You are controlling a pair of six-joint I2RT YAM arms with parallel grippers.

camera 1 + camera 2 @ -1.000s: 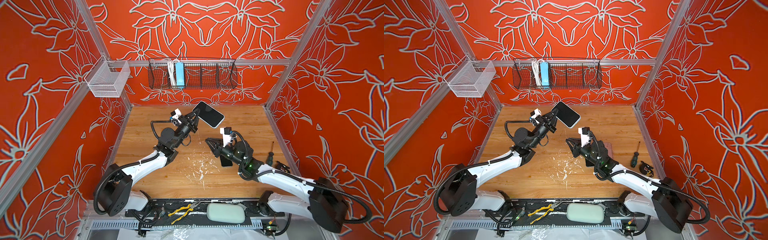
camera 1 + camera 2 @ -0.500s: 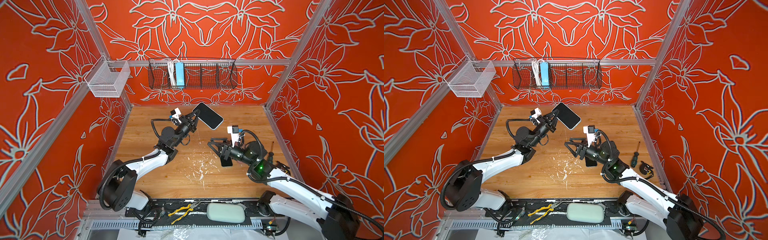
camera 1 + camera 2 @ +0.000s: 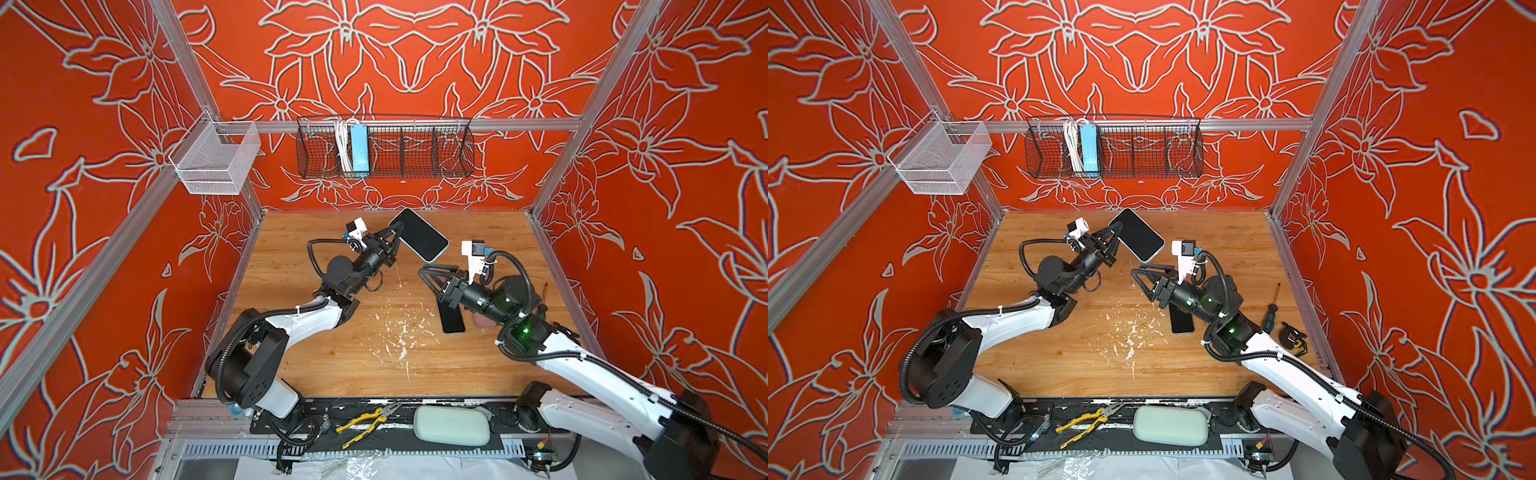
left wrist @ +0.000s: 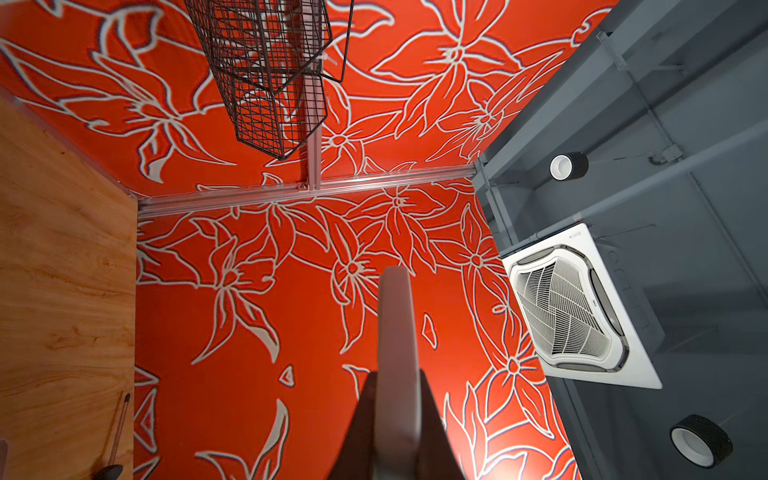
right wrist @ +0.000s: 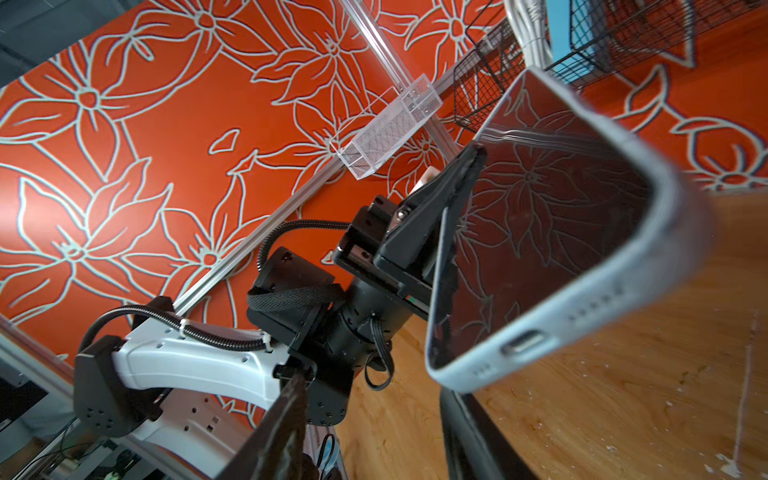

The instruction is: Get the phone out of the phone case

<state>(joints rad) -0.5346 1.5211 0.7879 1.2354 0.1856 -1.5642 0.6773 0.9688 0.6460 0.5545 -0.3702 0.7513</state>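
The phone [image 3: 417, 232] [image 5: 548, 216] shows a dark screen and sits in a pale blue-grey phone case [image 3: 439, 254] [image 5: 623, 291]. It hangs tilted above the back of the wooden table. My left gripper [image 3: 394, 233] [image 3: 1115, 233] [image 4: 395, 378] is shut on the cased phone's upper side edge. The right gripper [image 3: 430, 286] [image 3: 1144, 286] [image 5: 374, 436] is open just below the phone's lower end. It touches nothing, and the case's port end hangs ahead of one of its fingers [image 5: 469, 432].
A flat black phone-like slab [image 3: 452, 322] lies on the table under the right arm. A screwdriver [image 3: 1271, 311] and a small black part [image 3: 1293, 334] lie at the right edge. A wire basket [image 3: 384, 147] and a mesh bin [image 3: 214, 160] hang on the walls. Pliers [image 3: 368, 419] rest in front.
The right gripper has opened, and has risen. The left gripper and the cased phone have barely moved.
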